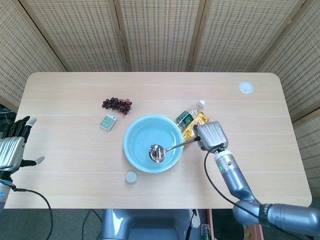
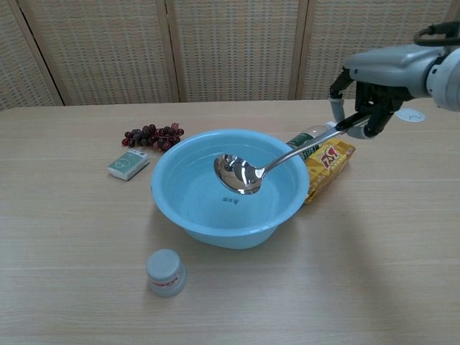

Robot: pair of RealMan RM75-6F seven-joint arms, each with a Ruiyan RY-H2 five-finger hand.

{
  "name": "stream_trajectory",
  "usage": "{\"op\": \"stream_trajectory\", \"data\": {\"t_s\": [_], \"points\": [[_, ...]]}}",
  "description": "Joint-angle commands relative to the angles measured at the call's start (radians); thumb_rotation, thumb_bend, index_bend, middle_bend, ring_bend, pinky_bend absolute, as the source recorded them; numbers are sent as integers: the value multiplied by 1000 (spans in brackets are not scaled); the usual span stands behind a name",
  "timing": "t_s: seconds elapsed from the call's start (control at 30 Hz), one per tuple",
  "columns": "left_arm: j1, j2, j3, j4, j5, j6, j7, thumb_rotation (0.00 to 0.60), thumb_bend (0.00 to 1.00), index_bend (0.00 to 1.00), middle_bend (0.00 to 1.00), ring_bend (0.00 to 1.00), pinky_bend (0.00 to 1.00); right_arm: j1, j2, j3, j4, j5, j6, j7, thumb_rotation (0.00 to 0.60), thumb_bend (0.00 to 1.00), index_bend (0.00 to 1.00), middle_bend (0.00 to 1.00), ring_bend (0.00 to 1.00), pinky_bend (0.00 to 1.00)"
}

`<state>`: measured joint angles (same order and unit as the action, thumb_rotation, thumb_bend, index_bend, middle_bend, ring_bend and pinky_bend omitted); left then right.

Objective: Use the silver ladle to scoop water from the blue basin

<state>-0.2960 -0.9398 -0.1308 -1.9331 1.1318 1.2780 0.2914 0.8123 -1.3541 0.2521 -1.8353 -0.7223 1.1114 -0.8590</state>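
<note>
The blue basin [image 1: 135,150] [image 2: 180,208] holds water and stands mid-table. My right hand [image 1: 210,135] [image 2: 363,108] grips the handle of the silver ladle [image 1: 157,152] [image 2: 241,175]. It holds the ladle raised, with its bowl over the basin's water and its handle slanting up to the right across the rim. Whether the bowl touches the water is unclear. My left hand [image 1: 14,147] hangs off the table's left edge, fingers apart, holding nothing.
A water bottle [image 1: 189,115] [image 2: 310,140] and a yellow snack packet [image 1: 196,127] [image 2: 327,164] lie right of the basin, under my right hand. Grapes [image 1: 117,104] and a small green box [image 1: 108,122] lie at the back left. A small jar [image 1: 131,177] [image 2: 165,272] stands in front.
</note>
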Motion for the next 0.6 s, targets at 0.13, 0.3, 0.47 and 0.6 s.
{"op": "stream_trajectory", "data": {"t_s": [0.13, 0.3, 0.47, 0.6], "points": [[-10, 0, -7, 8, -22, -14, -5, 600, 0, 0, 0, 0, 0, 123, -129, 40, 112, 92, 74, -142, 600, 699, 727, 940, 970, 1000], [-17, -1, -8, 15, -38, -25, -4, 600, 0, 0, 0, 0, 0, 186, -218, 30, 248, 93, 104, -207, 600, 699, 728, 941, 970, 1000], [-21, 0, -11, 21, -53, -32, -9, 600, 0, 0, 0, 0, 0, 204, -265, 0, 344, 59, 117, -227, 600, 699, 728, 942, 970, 1000], [-22, -2, -10, 21, -52, -28, -6, 600, 0, 0, 0, 0, 0, 204, -290, -39, 390, -6, 134, -234, 600, 699, 732, 951, 970, 1000]]}}
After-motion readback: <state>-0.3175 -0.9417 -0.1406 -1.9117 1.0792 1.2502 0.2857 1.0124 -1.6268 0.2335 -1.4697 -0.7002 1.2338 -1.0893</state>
